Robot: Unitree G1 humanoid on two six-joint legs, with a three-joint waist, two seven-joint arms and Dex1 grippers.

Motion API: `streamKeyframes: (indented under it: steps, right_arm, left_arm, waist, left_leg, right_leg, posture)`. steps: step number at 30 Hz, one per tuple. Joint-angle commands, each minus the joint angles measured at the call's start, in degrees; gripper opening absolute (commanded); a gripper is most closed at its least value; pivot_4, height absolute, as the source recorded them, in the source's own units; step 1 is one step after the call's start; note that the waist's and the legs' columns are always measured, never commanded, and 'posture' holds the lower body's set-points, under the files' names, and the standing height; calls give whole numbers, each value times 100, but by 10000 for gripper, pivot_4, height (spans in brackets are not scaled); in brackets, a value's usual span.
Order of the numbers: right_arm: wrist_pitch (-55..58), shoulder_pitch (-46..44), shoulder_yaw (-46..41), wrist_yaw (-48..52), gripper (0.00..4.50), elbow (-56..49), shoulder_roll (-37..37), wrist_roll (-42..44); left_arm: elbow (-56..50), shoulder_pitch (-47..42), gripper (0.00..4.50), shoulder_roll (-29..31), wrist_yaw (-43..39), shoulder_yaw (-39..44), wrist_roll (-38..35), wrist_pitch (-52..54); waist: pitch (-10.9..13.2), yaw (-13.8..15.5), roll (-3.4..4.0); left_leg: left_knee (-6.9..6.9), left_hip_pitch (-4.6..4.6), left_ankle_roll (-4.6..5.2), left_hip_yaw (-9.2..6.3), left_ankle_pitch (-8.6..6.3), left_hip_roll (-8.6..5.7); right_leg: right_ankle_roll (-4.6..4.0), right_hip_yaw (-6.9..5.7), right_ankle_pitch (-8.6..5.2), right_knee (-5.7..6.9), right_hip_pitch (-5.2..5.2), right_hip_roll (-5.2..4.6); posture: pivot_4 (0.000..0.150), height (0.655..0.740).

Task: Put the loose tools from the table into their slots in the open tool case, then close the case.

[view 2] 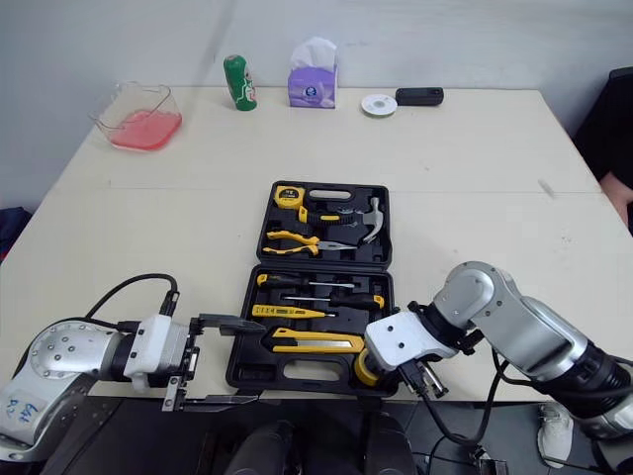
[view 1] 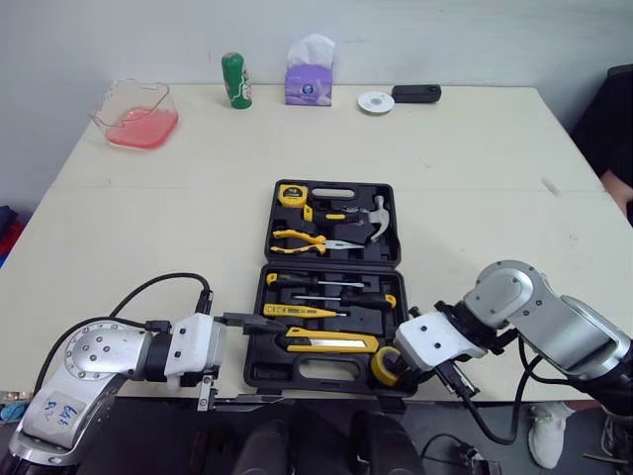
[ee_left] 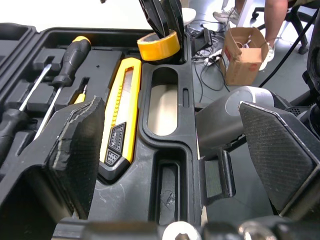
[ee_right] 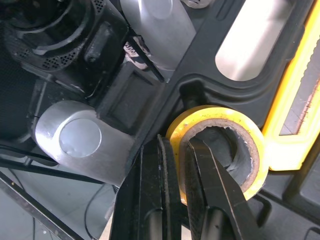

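Observation:
The black tool case lies open near the table's front edge, lid to the far side. Pliers, a hammer and a tape measure sit in the lid. Screwdrivers and a yellow utility knife fill the near half. My right gripper is shut on a yellow tape roll, one finger inside the ring and one outside, at the case's front right corner. My left gripper stands open across the case's front left corner, one finger over the tray, the other off the table edge.
Along the far side of the table stand a pink plastic container, a green can, a purple tissue box, a white disc and a black object. A person's dark sleeve shows at the right edge.

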Motion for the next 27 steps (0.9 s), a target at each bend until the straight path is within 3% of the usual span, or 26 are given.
streamKeyframes:
  steps: [1,7,13,14,27]
  right_arm:
    - [63,15,169,1,742,52,2,-341]
    - [280,-52,177,212,742,-67,-64,-266]
    - [297,-78,-66,163,26754,-78,140,67]
    - [412,-118,-127,246,28803,-116,131,208]
    - [807,-608,-389,483,28803,-47,-603,1660]
  left_arm:
    - [-241,-9,45000,101,1,83,-119,27]
    - [-252,-14,45000,139,40,92,-129,52]
    - [-233,47,45000,138,73,134,-116,45]
    - [-232,59,45000,144,72,144,-115,41]
    - [-62,202,45000,98,68,230,-23,-123]
  waist:
    - [-2,-6,-3]
    - [-2,-4,-4]
    - [-2,8,-4]
    - [-2,5,-4]
    - [2,0,2]
  left_leg:
    - [0,1,0,0,0,0]
    - [0,3,-1,0,-1,1]
    - [-1,-1,0,-3,-3,0]
    - [-2,-2,0,-3,-4,0]
    - [-4,-4,1,-2,-6,1]
  right_leg:
    - [0,0,0,0,1,0]
    - [-1,2,-1,0,1,-2]
    - [-2,-1,-1,-3,0,-3]
    - [-2,-2,-1,-2,-1,-3]
    - [-2,-1,-1,-10,-5,-4]
  posture:
    - [1500,7400]
    - [1500,7400]
    - [1500,7400]
    - [1500,7400]
    - [1500,7400]
